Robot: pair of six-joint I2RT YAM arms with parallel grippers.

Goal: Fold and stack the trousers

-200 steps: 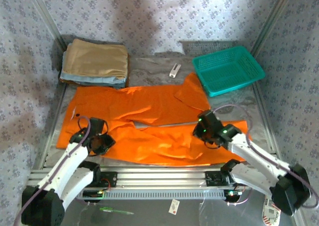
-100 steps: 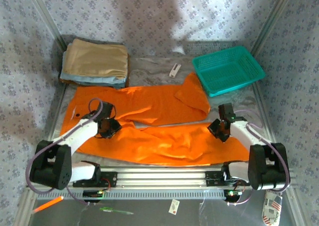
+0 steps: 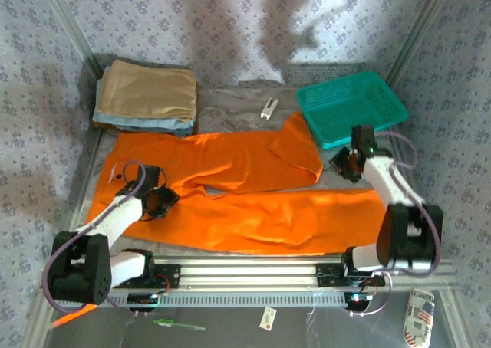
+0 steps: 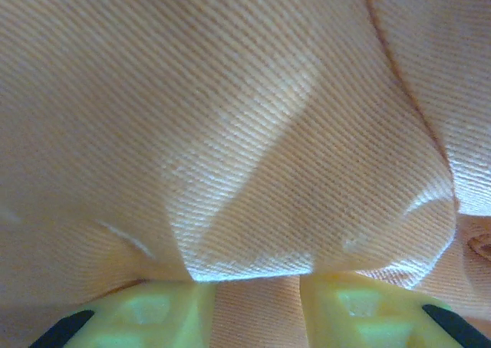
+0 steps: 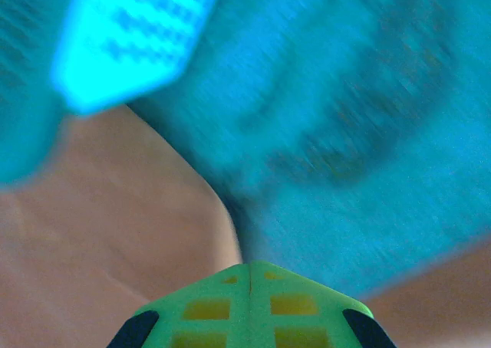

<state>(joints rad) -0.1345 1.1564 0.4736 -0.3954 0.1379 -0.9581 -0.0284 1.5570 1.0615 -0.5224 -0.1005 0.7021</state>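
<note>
Orange trousers (image 3: pixel 253 210) spread out, left tool (image 4: pixel 257 285) part open on them, right tool (image 5: pixel 249 273) closed

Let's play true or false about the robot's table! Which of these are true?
1. The orange trousers lie spread on the table. True.
2. The trousers are inside the teal basket. False: they lie on the table beside it.
3. The right gripper is shut. True.
4. The tan folded cloth lies under the light blue folded cloth. False: the tan one is on top.
5. The left gripper is over the basket. False: it is down on the trousers.
</note>
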